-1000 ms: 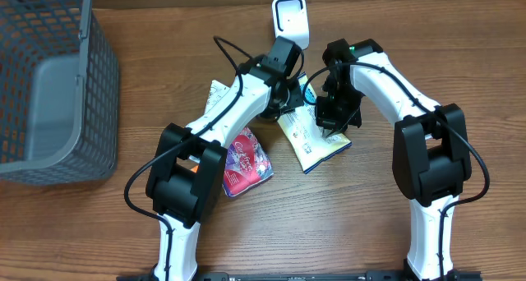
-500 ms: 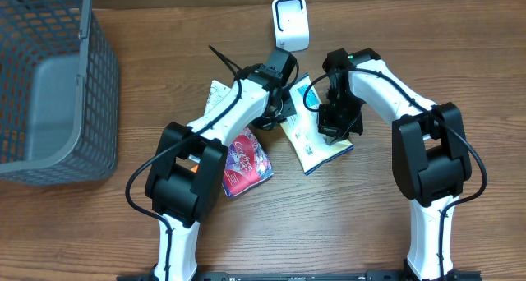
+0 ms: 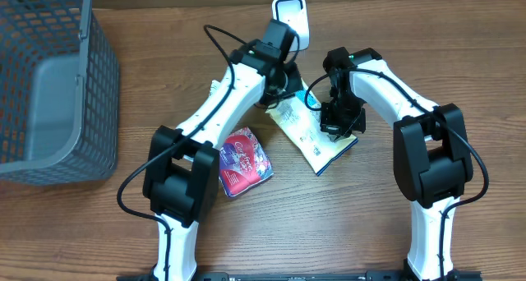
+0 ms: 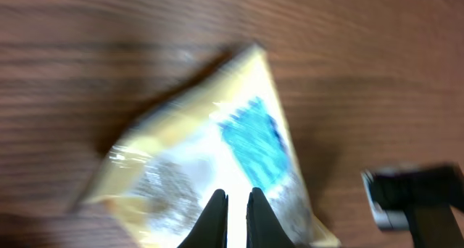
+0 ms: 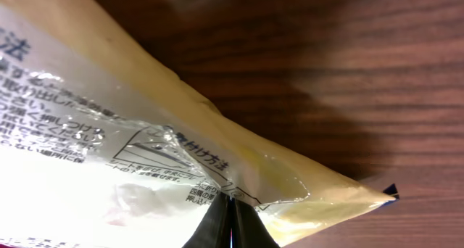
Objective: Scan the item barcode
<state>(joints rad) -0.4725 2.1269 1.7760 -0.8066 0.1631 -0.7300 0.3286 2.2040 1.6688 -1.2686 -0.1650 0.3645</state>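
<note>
At mid-table, between the two wrists, I find the task item: a yellow-and-white plastic pouch with blue print point(image 3: 316, 133), slanting from upper left to lower right in the overhead view. Its upper end lies near the white upright barcode scanner point(image 3: 292, 20), which stands at the far edge of the brown wooden table point(image 3: 370, 232); I cannot tell whether pouch and scanner touch.

The left gripper point(image 4: 235, 204) is clenched. In the left wrist view its black fingertips sit almost together well above the pouch and do not pinch it, though that view is blurred. The pouch casts a shadow on the wood beneath it there.

The right gripper point(image 5: 229, 222) is also clenched. In the right wrist view its tips meet on the clear sealed seam of the pouch, beside printed Japanese text, with one corner of the pouch pointing right.

A red and purple glossy packet point(image 3: 244, 160) lies flat beside the left arm, apart from the pouch. A grey plastic mesh basket point(image 3: 49, 84) stands at the left edge of the table, well apart from both arms.
</note>
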